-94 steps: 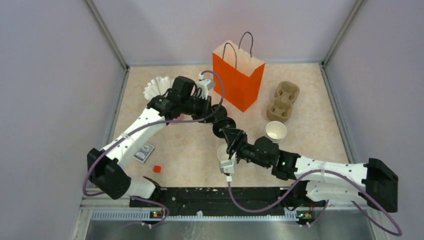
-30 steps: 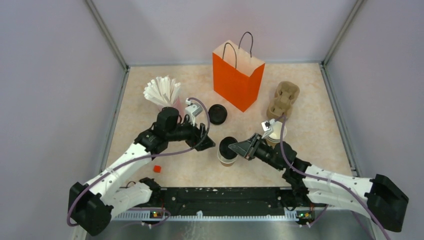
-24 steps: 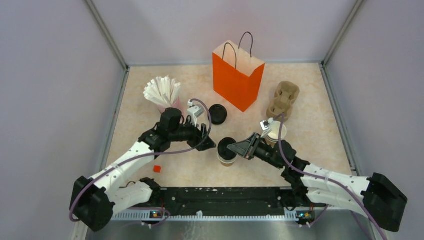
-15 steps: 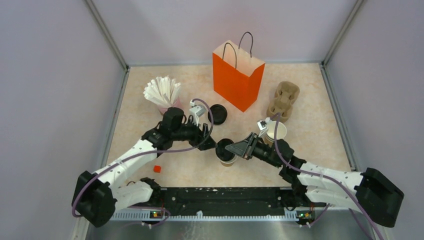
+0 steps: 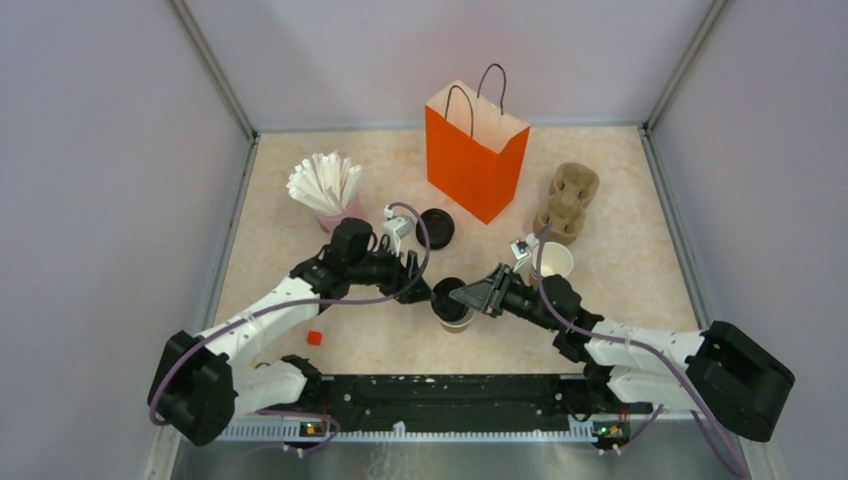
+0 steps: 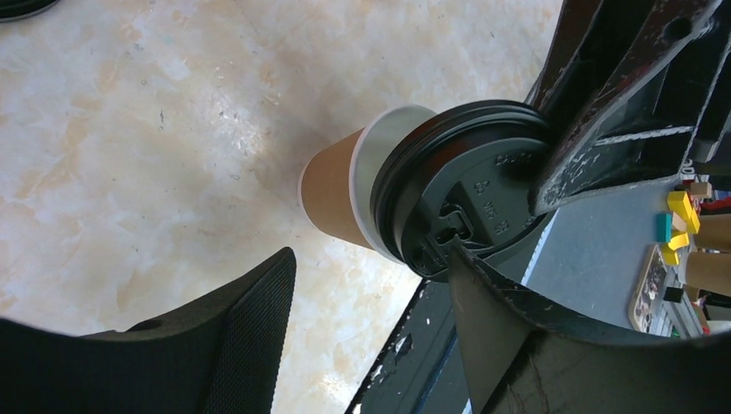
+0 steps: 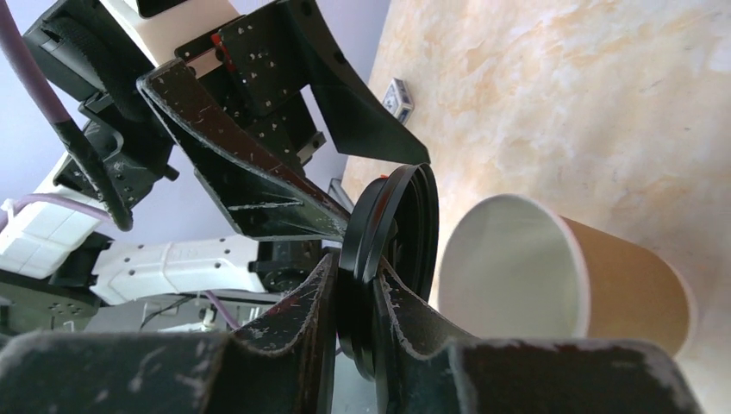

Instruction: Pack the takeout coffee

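**Status.** The cup (image 5: pixel 454 318) stands on the table (image 5: pixel 380 345) just below the centre of the top view, well apart from the orange bag (image 5: pixel 477 150) at upper centre. The right gripper (image 7: pixel 356 267) is pinched narrow on the rim of the black lid (image 7: pixel 405 216). In the right wrist view the lid stands on edge beside the cup mouth, which shows white and uncovered, so the lid is judged not seated. The left gripper (image 5: pixel 425 291) stands wide, with one finger on each side of the cup in the left wrist view. Contact with the cup cannot be determined.

**Hazards.**
1. Cocked lid. Pressing down while the lid is tilted could seat one side only, and the lid may then come off during packing.
2. Tipped cup. The cup appears light and unrestrained. A sideways push from the lid, or from one left finger arriving first, could slide or topple it.
3. Crushed wall. A hard squeeze by the left jaws could deform the mouth so the lid no longer fits.
4. Collision. Fingers of both grippers crowd the same rim and could strike each other.
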